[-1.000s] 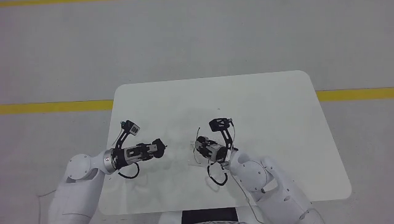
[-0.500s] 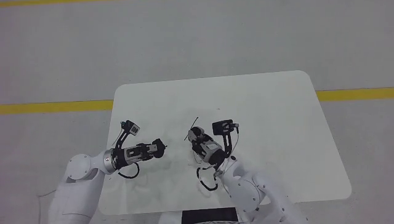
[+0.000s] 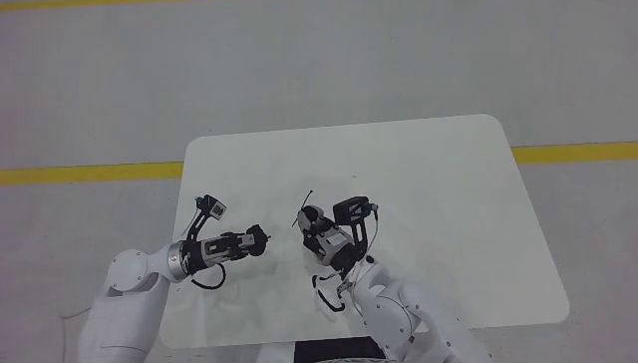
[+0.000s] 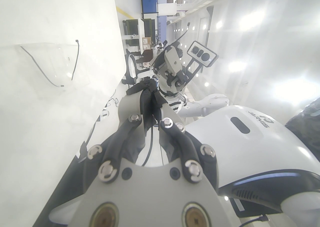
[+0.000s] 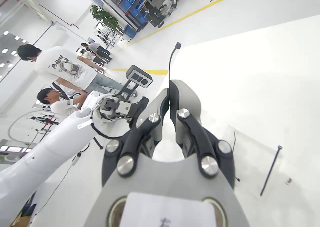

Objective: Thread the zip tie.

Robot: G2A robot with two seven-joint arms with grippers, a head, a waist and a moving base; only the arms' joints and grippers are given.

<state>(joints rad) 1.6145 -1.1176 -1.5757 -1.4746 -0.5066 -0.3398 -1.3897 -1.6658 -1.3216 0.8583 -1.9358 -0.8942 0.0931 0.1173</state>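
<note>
My right gripper (image 5: 169, 99) is shut on a black zip tie (image 5: 171, 62), whose strap rises from between the fingers to its head. In the top view the right gripper (image 3: 307, 221) is over the table's near middle, with the zip tie (image 3: 302, 206) sticking out of it. My left gripper (image 3: 262, 239) hovers a short way to its left, apart from it. In the left wrist view the left gripper (image 4: 150, 102) looks shut, and in the top view a small dark tip sticks out of it, facing the right gripper (image 4: 168, 54).
A clear tray (image 4: 47, 62) on the white table (image 3: 439, 164) holds two more black zip ties (image 4: 76, 60) (image 4: 37, 67). In the right wrist view, one of these zip ties (image 5: 271, 169) lies beside the gripper. The table's far and right parts are bare.
The right gripper has moved left toward the left gripper and turned, so the zip tie now points up and away. The left arm has not moved.
</note>
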